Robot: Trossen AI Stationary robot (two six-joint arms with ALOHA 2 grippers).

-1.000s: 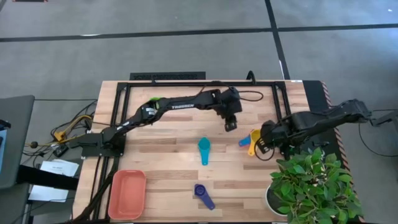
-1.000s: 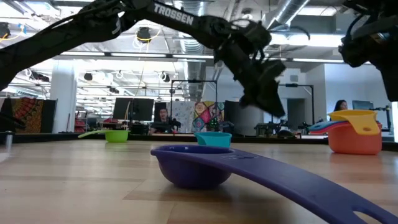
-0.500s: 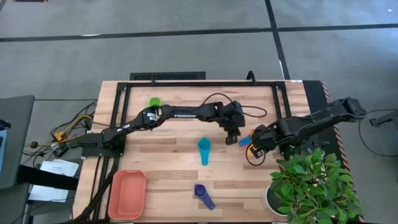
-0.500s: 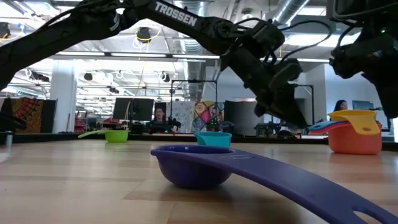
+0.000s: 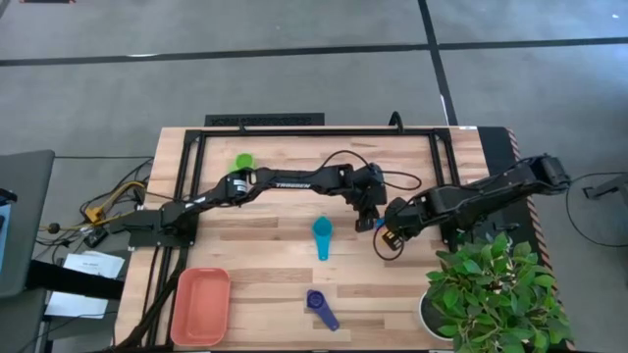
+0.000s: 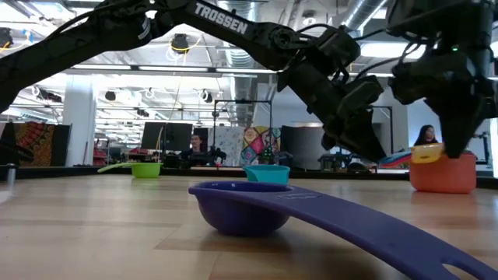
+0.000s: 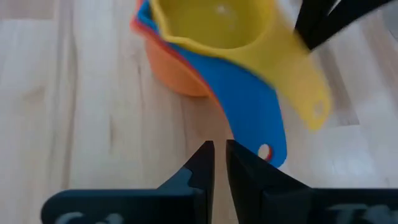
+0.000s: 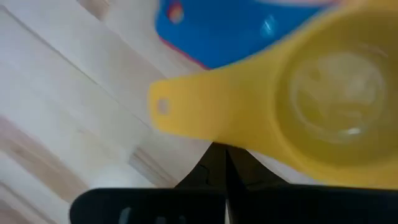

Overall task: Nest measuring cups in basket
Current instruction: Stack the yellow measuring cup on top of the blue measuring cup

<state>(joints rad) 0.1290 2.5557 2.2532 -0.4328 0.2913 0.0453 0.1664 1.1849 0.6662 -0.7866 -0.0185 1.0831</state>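
Observation:
A nested stack of cups stands on the table's right half: the yellow cup [image 7: 217,18] on top, the blue cup [image 7: 249,106] under it, the coral cup [image 7: 171,68] at the bottom. My left gripper [image 7: 219,155], shut, hovers just beside the end of the blue cup's handle without touching it. My right gripper [image 6: 453,140] is shut and comes down at the yellow cup. The teal cup [image 5: 322,235], the purple cup [image 5: 320,309] and the green cup [image 5: 242,161] lie apart on the table. The basket [image 5: 200,306] sits at the near left corner. My right gripper's shut fingers [image 8: 222,163] stand against the yellow cup where the handle [image 8: 205,118] joins the bowl, coming from above and slanting from the table's right. The cup sits tilted in the stack, its handle out over the blue handle. Its own fingers hide the exact point of touch.
A potted plant [image 5: 491,294] fills the near right corner, close under my right arm. A black frame [image 5: 294,132] runs along the far side and down the left side. The two grippers stand close together at the stack.
My right gripper has moved toward the table's left and down onto the stack. My left gripper has come down and toward the near edge, up to the stack. The yellow cup has shifted and tipped in the stack.

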